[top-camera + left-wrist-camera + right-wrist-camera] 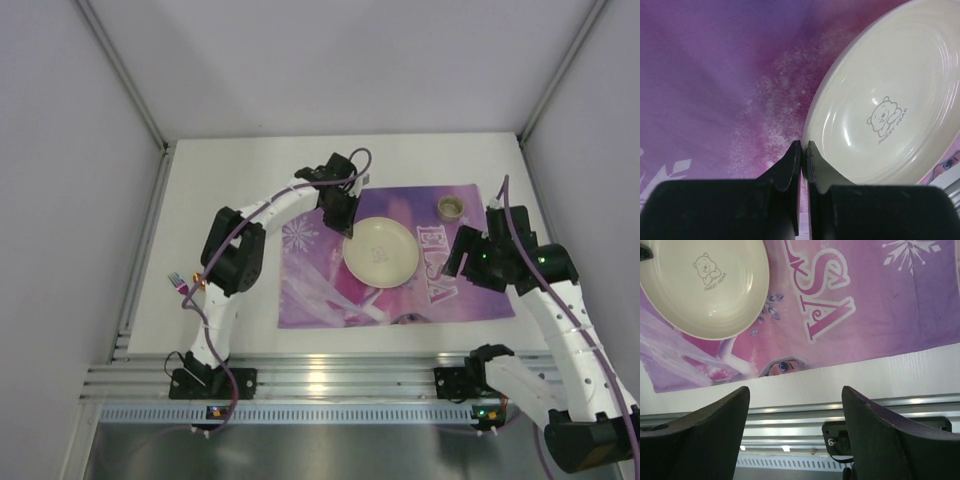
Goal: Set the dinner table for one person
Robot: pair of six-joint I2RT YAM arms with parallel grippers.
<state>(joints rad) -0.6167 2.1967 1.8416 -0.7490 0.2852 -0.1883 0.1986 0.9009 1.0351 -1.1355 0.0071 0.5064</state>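
My left gripper (803,151) was at the plate (381,252), on its far left side. The two black fingers (787,167) were squeezed together with only a thin slit between them. Their tips sat right against the plate's rim. I could not tell if the rim was pinched in the slit or only touched

The plate was round and cream, with a little bear drawn in the middle. It lay flat on the purple placemat (320,290), which had white snowflakes and big pink letters on it

My right gripper (795,405) was on the right side of the plate, a bit apart from it. Its fingers were spread wide and there was nothing between them. In that wrist view the plate was off to the upper left, not touching the fingers

The dinner table (240,180) was the big white top under the plate and its mat. Its white showed all around the plate, past every edge of the mat

A little round tan cup (450,207) stood past the far right of the plate, near the mat's far edge. A shiny metal rail (840,415) ran along the table edge on the near side of the plate
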